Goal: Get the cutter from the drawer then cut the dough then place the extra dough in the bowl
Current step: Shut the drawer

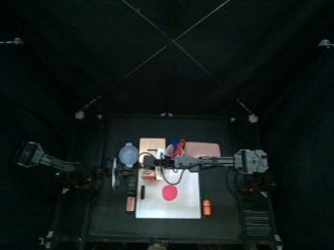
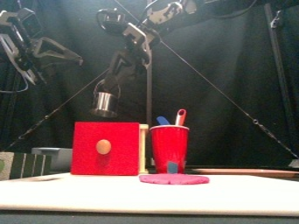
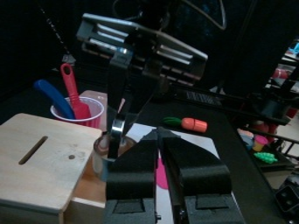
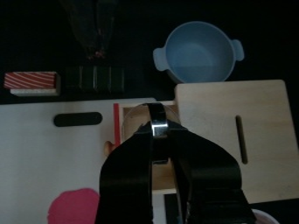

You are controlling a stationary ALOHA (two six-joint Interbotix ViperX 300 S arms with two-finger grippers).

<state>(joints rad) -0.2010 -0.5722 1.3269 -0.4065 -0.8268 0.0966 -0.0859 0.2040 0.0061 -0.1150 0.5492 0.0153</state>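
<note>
Your right gripper [image 4: 156, 122] has its jaws shut tight on the flat metal strap handle of the cutter [image 3: 107, 160]. The cutter hangs just under those jaws, right over the open drawer [image 4: 132, 118] of the box [image 4: 228, 122]. I think you are at the step of taking it out. The cutter is a small metal ring. It looks light and hard, so it will not bend, but it is smooth and can swing or turn on its strap. The handle is the best place to hold it, at the top in the middle, so the ring hangs flat. Your left gripper [image 3: 162, 175] is close by, pointing at the right jaws. Its jaws show a small gap and hold nothing. The dough [image 2: 173, 179] lies flat on the board [image 4: 35, 157], down past the tips of the left jaws and well apart from the right jaws. It looks soft and maybe a bit sticky, so push the cutter straight down into it. The bowl [image 4: 198, 52] sits out beyond the tips of the right jaws, just beside the box.
</note>
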